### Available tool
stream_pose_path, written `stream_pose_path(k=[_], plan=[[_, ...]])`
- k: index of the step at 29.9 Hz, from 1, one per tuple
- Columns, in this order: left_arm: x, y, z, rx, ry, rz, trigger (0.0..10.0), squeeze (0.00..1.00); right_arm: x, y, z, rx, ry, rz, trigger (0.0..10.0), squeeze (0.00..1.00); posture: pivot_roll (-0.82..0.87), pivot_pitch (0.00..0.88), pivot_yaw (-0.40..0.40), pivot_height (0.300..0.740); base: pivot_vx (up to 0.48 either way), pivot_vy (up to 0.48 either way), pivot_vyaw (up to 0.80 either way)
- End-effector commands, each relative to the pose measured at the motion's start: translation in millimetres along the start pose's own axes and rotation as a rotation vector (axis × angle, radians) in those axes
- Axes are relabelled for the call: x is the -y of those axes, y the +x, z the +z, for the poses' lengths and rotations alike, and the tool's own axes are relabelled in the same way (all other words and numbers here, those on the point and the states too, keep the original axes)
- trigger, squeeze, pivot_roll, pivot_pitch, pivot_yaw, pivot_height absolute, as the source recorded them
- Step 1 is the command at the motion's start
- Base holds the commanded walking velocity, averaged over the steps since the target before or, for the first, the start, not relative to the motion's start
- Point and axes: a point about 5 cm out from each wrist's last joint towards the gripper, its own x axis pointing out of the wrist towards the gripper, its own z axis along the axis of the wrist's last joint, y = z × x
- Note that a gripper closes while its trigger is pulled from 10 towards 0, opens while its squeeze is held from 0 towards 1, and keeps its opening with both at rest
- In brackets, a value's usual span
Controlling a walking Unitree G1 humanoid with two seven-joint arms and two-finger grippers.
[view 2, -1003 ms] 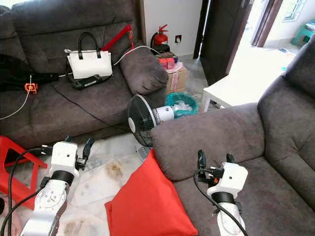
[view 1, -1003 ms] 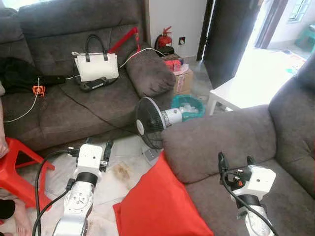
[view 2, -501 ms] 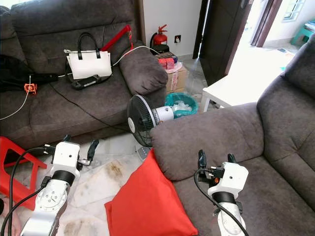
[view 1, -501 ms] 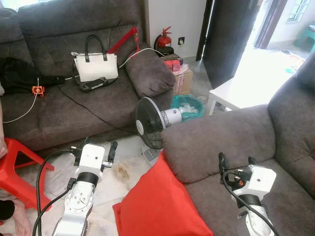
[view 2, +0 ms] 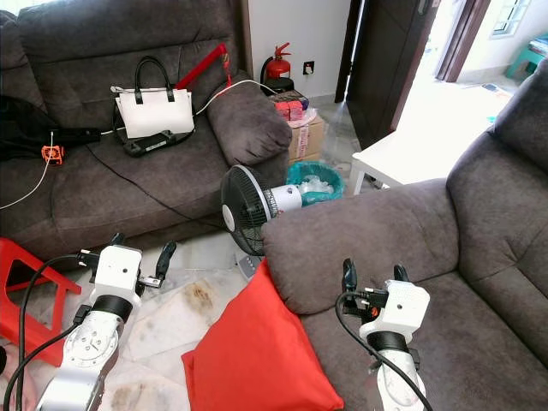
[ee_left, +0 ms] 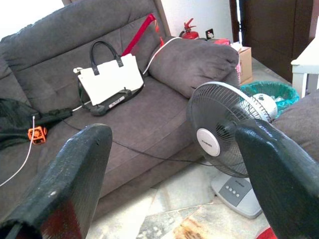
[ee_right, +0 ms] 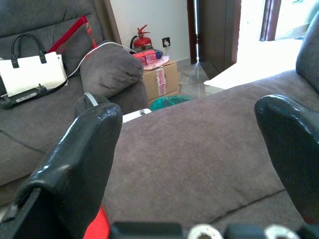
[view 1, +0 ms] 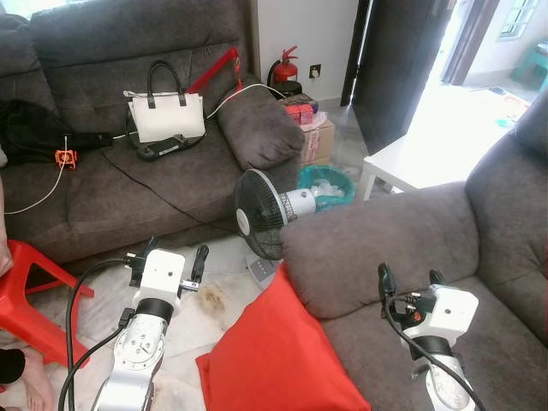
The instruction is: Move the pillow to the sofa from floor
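You are in a living room with a pale tiled floor [view 1: 218, 304] that has a brown stain. A big grey couch [view 1: 128, 184] sits along the back, under a white wall [view 1: 308, 34]. On it you can see a white bag [view 1: 167, 116], a black cable and dark clothes. A small fan [view 1: 261, 214] stands on the floor, with a green bin [view 1: 330, 184] and a box [view 1: 318, 137] behind it. A red fire extinguisher [view 1: 287, 64] leans in the corner. Bright sun comes through the open door [view 1: 402, 60] onto a white table [view 1: 411, 167]. A red stool [view 1: 30, 295] stands at the left.
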Motion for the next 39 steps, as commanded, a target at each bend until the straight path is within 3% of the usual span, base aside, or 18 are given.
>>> stream_pose_path(k=[1, 11, 29, 39], plan=[[-0.9, 0.3, -3.0, -0.022, 0.003, 0.001, 10.0, 0.0, 1.1, 1.3, 0.8, -0.007, -0.011, 0.0, 10.0, 0.0, 0.07, 0.0, 0.014, 0.74, 0.0, 0.0, 0.0], [0.1, 0.3, -2.8, -0.022, 0.001, -0.002, 10.0, 0.0, -3.6, 0.6, -5.7, -0.056, -0.024, 0.031, 10.0, 0.0, 0.07, 0.003, 0.014, 0.74, 0.0, 0.0, 0.0], [-0.1, -1.3, -5.1, -0.031, 0.003, 0.004, 10.0, 0.0, -4.4, -0.5, -11.1, -0.09, -0.029, 0.034, 10.0, 0.0, 0.08, 0.009, 0.013, 0.618, 0.0, 0.0, 0.0], [-0.2, -0.8, -6.0, -0.034, 0.001, 0.008, 10.0, 0.0, -0.5, 0.2, -11.3, -0.09, -0.032, 0.02, 10.0, 0.0, 0.08, 0.01, 0.01, 0.618, 0.0, 0.0, 0.0]])
